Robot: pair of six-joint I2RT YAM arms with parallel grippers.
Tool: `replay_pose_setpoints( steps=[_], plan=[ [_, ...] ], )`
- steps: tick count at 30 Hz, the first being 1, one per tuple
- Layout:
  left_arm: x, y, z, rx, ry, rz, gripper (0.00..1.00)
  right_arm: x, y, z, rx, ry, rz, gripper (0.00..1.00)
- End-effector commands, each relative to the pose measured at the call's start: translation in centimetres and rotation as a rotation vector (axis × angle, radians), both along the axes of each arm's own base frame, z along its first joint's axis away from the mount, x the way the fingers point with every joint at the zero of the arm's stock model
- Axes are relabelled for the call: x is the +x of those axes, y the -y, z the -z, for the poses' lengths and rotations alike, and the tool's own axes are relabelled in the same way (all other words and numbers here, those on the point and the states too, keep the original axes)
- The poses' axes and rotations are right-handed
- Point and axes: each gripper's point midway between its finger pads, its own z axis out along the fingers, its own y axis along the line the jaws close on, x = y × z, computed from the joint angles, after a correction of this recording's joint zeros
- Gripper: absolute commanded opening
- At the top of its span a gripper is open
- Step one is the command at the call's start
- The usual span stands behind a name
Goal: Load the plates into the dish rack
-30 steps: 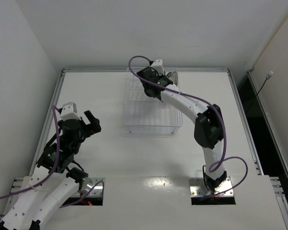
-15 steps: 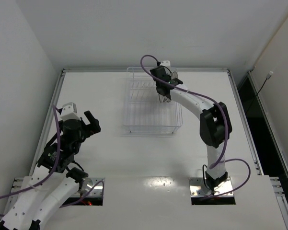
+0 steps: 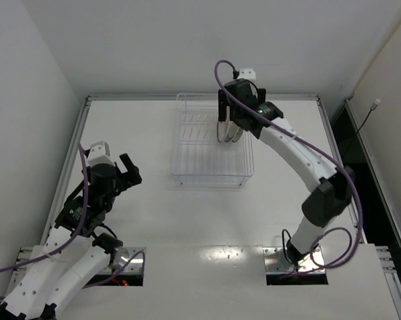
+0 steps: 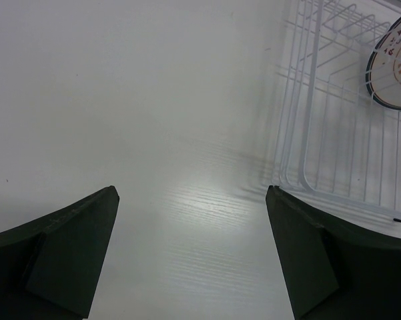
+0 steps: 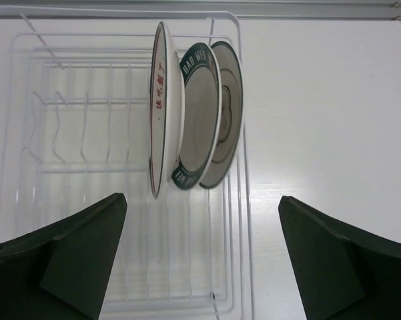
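The white table (image 3: 153, 220) carries the dish rack (image 3: 210, 157) at its far middle. Three plates (image 5: 199, 113) stand on edge toward the rack's right side, close together. The right gripper (image 5: 201, 200) hovers above them, spread wide and empty. The left gripper (image 4: 191, 193) hangs left of the rack, just as wide and holding nothing.

A white table (image 3: 153, 220), edged by a metal rail (image 3: 200, 97) and catching a soft overhead glare (image 3: 227, 253) near its front, stands boxed in by plain white walls (image 3: 187, 40) on three sides, with a dark gap (image 3: 352, 153) and a thin cable (image 3: 368, 115) at right.
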Motion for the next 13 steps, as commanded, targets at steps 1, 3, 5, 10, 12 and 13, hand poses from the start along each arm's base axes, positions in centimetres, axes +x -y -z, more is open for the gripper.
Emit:
replay_pose_setpoints(
  steps=[1,3,5,10,12,13],
  plan=[
    [0.3,0.2,-1.2,-0.008,0.032,0.009,0.91,-5.8,0.8,-4.2,0.017,0.000,-0.029,0.95],
    [0.3,0.2,-1.2,-0.008,0.032,0.009,0.91,-8.7,0.6,-3.5,-0.004,-0.010,-0.050,0.97],
    [0.3,0.2,-1.2,-0.008,0.032,0.009,0.91,-12.1,0.7,-5.3,0.046,0.031,-0.088,1.00],
    [0.6,0.4,-1.0,-0.004,0.022,0.009,0.91,-18.6,1.6,-3.4,0.127,0.021,-0.169,1.00],
    [0.6,0.6,-0.7,-0.008,0.020,0.017,0.91,-20.7,2.5,-2.8,0.171,0.028,-0.191,1.00],
    [0.6,0.6,-0.7,-0.008,0.020,0.017,0.91,-21.3,2.7,-2.7,0.183,0.041,-0.202,1.00]
  ],
)
